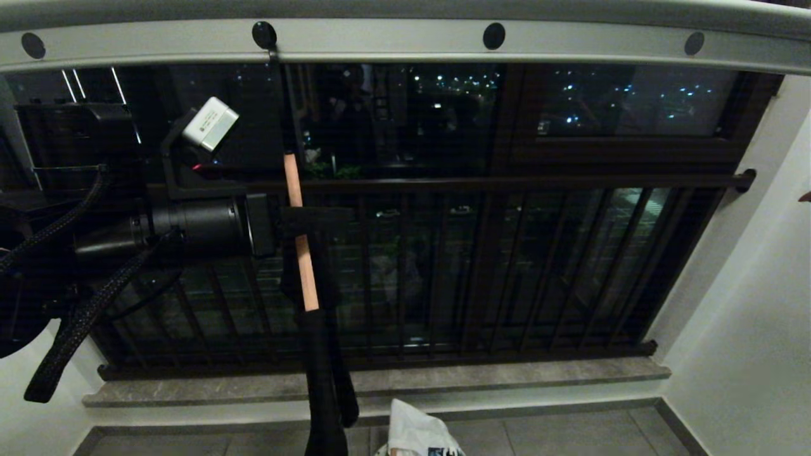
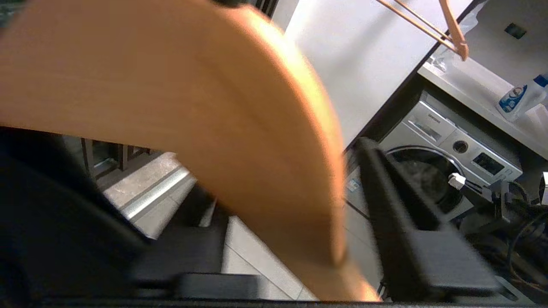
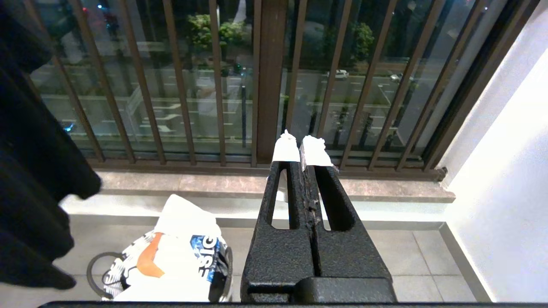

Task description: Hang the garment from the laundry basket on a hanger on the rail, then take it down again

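Note:
The pale grey rail [image 1: 393, 44] runs across the top of the head view. A hook sits in one of its dark holes, and a wooden hanger [image 1: 303, 253] hangs from it edge-on. A black garment [image 1: 324, 386] drapes down from the hanger. My left gripper [image 1: 310, 221] reaches in from the left and straddles the hanger [image 2: 192, 107]. Its jaws are open, with a gap showing on each side of the wood beside the dark fingers [image 2: 402, 214]. My right gripper [image 3: 302, 147] is shut and empty, held low facing the window bars. The laundry basket [image 3: 115, 276] stands on the floor below.
White clothing with an orange and blue print [image 3: 184, 252] fills the basket. Dark brown window bars [image 1: 507, 272] and a stone sill [image 1: 443, 377] lie behind. A washing machine [image 2: 449, 149], a detergent bottle [image 2: 520, 96] and a second wooden hanger [image 2: 451, 30] show in the left wrist view.

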